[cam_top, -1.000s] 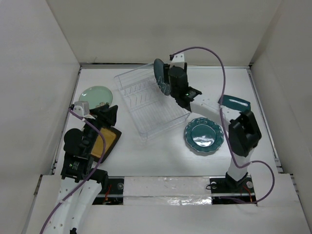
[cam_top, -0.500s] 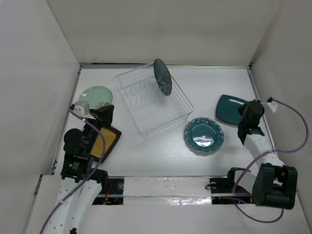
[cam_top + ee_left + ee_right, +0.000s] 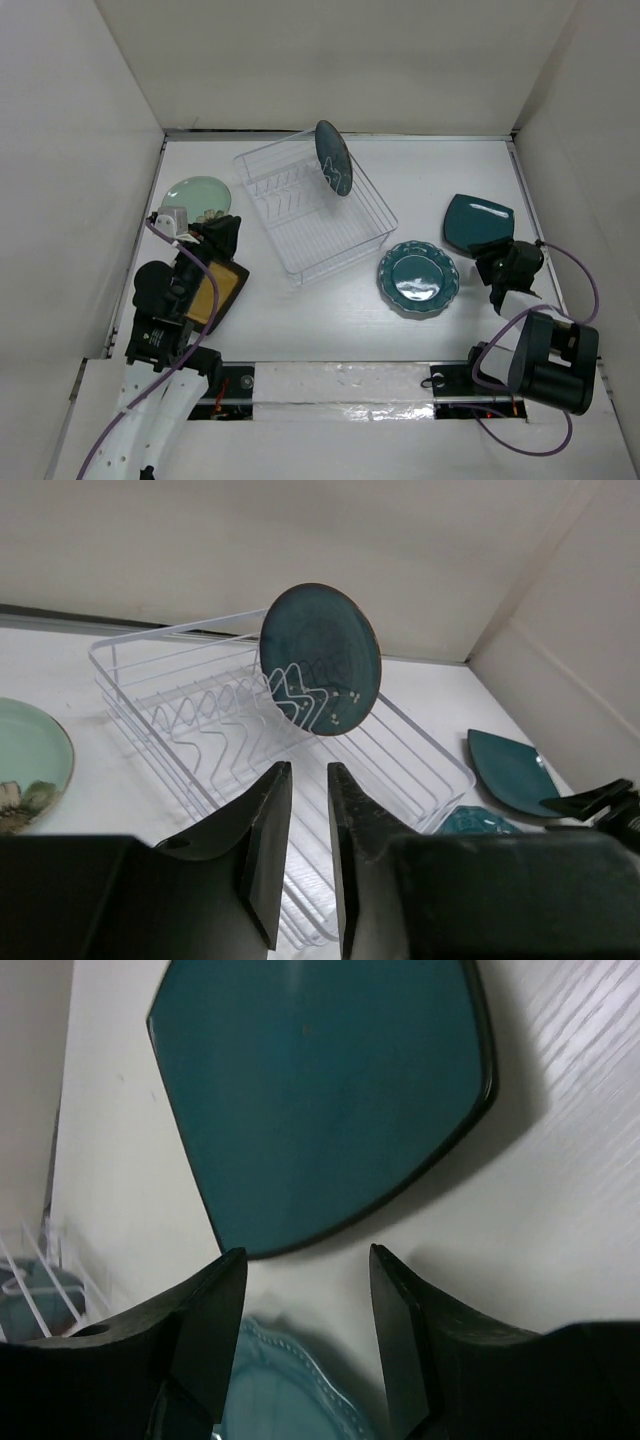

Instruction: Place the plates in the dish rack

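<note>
With one round teal plate (image 3: 333, 157) upright in the dish rack (image 3: 315, 210), we show the right gripper (image 3: 305, 1260), jaws apart and empty, facing the square teal plate (image 3: 320, 1090), whose flat-lying rim could slip away, while the left gripper (image 3: 308, 810) is nearly shut.

The dish rack (image 3: 316, 208) sits mid-counter, with one round teal plate (image 3: 334, 157) upright at its far end; the tine rows nearer the arms stand free. Bare counter (image 3: 300, 320) runs between the rack and the arm bases. The scalloped plate (image 3: 418, 277) lies just right of the rack, the square teal plate (image 3: 479, 221) beyond it. White walls (image 3: 90, 150) close in on three sides.
</note>
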### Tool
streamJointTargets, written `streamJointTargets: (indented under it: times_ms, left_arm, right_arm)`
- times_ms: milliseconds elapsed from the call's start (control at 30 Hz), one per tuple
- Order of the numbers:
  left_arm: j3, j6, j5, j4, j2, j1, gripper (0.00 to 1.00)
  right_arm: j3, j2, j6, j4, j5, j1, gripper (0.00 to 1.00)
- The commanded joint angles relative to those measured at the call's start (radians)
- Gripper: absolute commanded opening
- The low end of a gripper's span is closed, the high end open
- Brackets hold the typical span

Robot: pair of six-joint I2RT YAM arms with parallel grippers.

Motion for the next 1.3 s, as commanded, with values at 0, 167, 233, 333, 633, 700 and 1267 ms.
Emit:
streamJointTargets:
  times_ms: [0,167,233,333,633,700,1267]
  left_arm:
    - [0.004,0.003,0.001,0.042,-0.011,-0.003,0.20]
    - [0.004,0.003,0.001,0.045,-0.011,-0.003,0.28]
    - [0.002,0.003,0.003,0.046,-0.013,-0.003,0.29]
    - [0.002,0.003,0.003,0.048,-0.017,-0.003,0.30]
    - [0.001,0.003,0.000,0.045,-0.028,-0.003,0.30]
    - [0.001,0.005,-0.002,0.043,-0.031,-0.003,0.30]
    - [0.001,0.006,-0.009,0.040,-0.037,-0.003,0.33]
  right_arm:
    - [-0.026,-0.014,-0.057,0.017,-0.151,0.005,0.62]
    - [-0.049,-0.089,-0.168,-0.077,-0.239,0.005,0.63]
    - [-0.058,-0.103,-0.188,-0.120,-0.252,0.005,0.63]
    - [-0.073,-0.094,-0.208,-0.119,-0.319,0.017,0.63]
    - [-0.078,0.042,-0.165,-0.088,-0.491,0.059,0.64]
    - [-0.084,0.079,-0.145,-0.059,-0.545,0.071,0.63]
    - [-0.011,-0.051,-0.209,-0.398,-0.402,0.195,0.46]
